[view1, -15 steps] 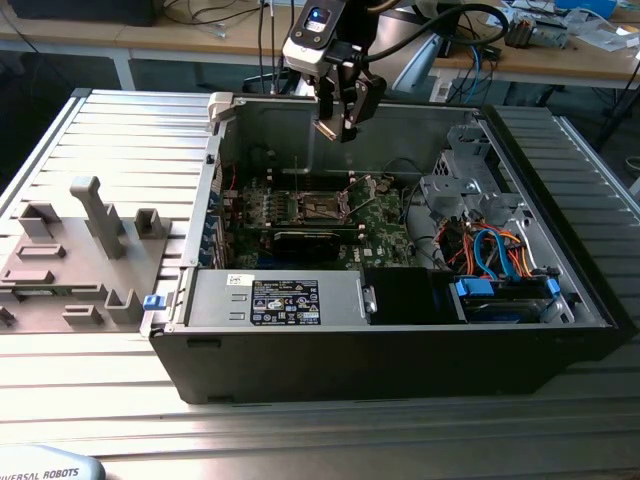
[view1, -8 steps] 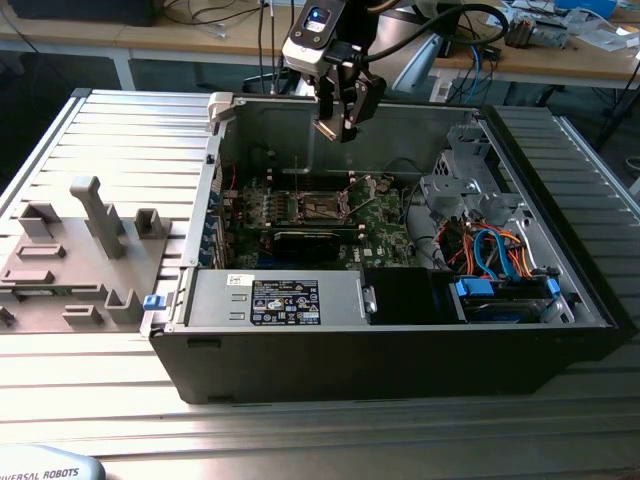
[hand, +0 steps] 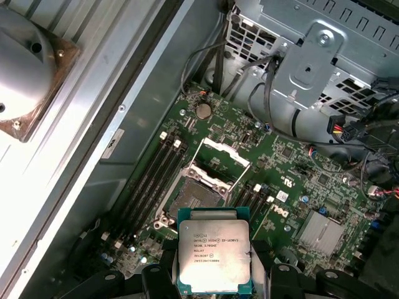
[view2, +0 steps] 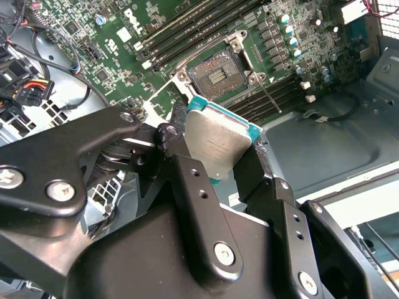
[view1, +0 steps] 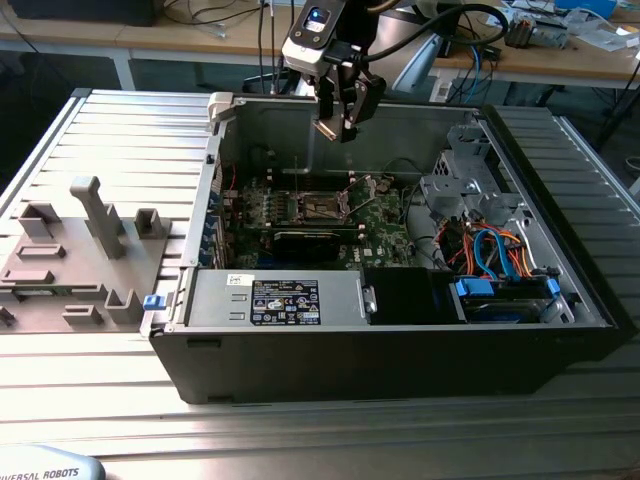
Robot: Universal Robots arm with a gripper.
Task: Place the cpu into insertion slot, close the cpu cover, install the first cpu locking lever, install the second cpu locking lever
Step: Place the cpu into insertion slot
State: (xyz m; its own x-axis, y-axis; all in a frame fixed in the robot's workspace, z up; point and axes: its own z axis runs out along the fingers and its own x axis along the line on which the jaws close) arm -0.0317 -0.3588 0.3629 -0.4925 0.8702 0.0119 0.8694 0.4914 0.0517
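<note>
1. While the exterior view takes in the whole open computer case [view1: 400, 340], it shows one gripper [view1: 338, 125] hanging above the green motherboard [view1: 385, 215], over the single insertion slot [view1: 322, 207].
2. In the second wrist view, two black fingers [view2: 187, 180] are clamped on one cpu [view2: 215, 140], which is tilted with its silver top showing. The slot lies beyond it, apart from the chip.
3. In the first wrist view, the cpu sits between the fingers, near the bare slot. One cpu cover [hand: 219, 161] stands raised at the slot's far edge.
</note>
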